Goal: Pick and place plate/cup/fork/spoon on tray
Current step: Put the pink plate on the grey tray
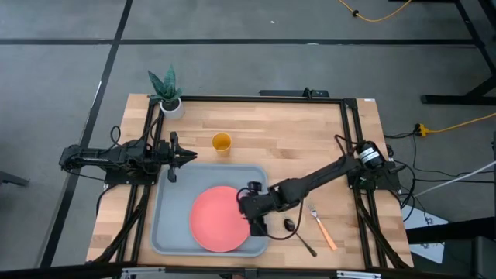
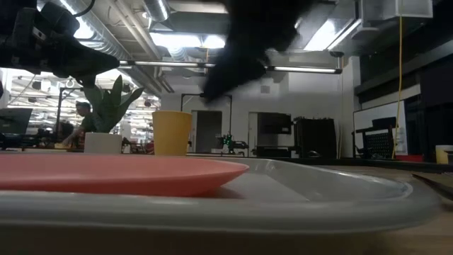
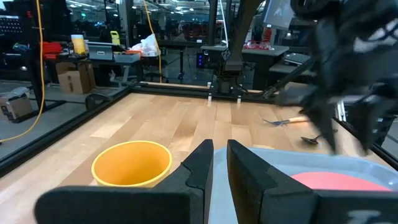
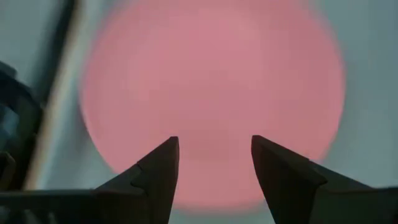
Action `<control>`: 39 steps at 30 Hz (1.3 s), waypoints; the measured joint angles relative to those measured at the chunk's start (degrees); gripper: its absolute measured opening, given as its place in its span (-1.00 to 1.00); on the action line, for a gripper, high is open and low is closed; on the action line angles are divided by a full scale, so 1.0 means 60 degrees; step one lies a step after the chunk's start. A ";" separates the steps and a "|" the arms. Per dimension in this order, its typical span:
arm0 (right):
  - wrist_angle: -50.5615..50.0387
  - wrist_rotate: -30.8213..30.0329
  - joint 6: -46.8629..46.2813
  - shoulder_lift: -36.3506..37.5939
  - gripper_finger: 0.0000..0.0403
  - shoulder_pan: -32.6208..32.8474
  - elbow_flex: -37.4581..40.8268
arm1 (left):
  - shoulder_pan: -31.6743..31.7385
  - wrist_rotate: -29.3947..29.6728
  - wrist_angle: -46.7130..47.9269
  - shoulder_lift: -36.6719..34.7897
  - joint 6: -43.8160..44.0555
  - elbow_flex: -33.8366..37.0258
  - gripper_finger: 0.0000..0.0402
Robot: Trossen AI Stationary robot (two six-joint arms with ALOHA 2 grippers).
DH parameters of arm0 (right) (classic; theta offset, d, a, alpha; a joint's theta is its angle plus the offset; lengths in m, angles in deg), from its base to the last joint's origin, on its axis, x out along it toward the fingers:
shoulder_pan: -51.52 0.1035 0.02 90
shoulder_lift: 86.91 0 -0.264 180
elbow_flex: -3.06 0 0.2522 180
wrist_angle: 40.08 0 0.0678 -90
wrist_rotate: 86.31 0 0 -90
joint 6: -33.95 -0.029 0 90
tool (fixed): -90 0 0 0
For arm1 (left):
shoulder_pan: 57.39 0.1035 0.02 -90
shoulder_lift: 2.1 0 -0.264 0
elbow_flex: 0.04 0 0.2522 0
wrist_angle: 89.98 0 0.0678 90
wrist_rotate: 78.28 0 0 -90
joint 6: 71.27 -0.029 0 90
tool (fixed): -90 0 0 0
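Observation:
The coral-pink plate (image 1: 218, 219) lies flat in the grey-blue tray (image 1: 164, 232) at the table's near side. My right gripper (image 1: 243, 207) hovers open over the plate's right part. In the right wrist view its fingertips (image 4: 214, 142) stand apart above the plate (image 4: 211, 81), and in the low view it is well clear of the plate (image 2: 120, 173). The yellow cup (image 1: 222, 142) stands upright on the table beyond the tray. The dark spoon (image 1: 298, 232) and the orange-handled fork (image 1: 322, 229) lie on the table right of the tray. My left gripper (image 1: 183, 155) is shut, at the tray's far left corner, near the cup (image 3: 132, 163).
A white pot with a green plant (image 1: 169, 101) stands at the table's far left corner. The black frame rails run along the table's left, far and right edges. Bare wood lies between the cup and the right arm's base (image 1: 368, 159).

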 joint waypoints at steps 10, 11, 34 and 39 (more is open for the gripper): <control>-0.1127 -0.1056 0.2991 -0.1676 0.02 -0.0041 -0.3696 | -0.0002 0.0000 -0.0036 0.0000 0.0000 0.0000 -0.79; -0.2013 -0.1080 0.2689 -0.1860 0.02 -0.0044 -0.4039 | -0.0004 -0.0003 -0.0019 0.0000 0.0000 0.0000 -0.79; -0.5588 -0.0078 -0.1627 -0.2154 0.02 0.0710 -0.2782 | -0.0001 -0.0004 0.0000 0.0000 0.0000 0.0000 -0.79; -0.5070 0.0082 -0.1633 -0.2154 0.02 0.0685 -0.2467 | -0.0004 -0.0004 0.0000 0.0000 0.0000 0.0000 -0.79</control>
